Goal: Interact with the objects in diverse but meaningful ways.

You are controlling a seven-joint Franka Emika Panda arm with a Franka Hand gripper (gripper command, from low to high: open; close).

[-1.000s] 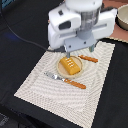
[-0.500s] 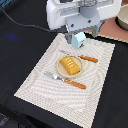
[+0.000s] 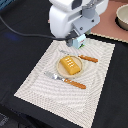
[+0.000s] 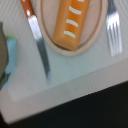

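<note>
Robot lab tabletop, toy place setting on a striped placemat (image 3: 55, 92), black table (image 3: 25, 55), trailing cable (image 3: 20, 31)

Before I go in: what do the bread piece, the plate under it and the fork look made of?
Bread piece: probably moulded plastic, smooth orange-yellow with pale raised ridges. Plate: tan and matte, looks like wood or plastic; unclear which. Fork: grey, faintly shiny tines, either metal or metallic plastic, with a seemingly plastic orange handle.

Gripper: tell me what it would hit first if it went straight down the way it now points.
Probably the woven placemat just beyond the plate, near the knife. The gripper hangs above that spot, holding something teal; exact depth is unclear.
</note>
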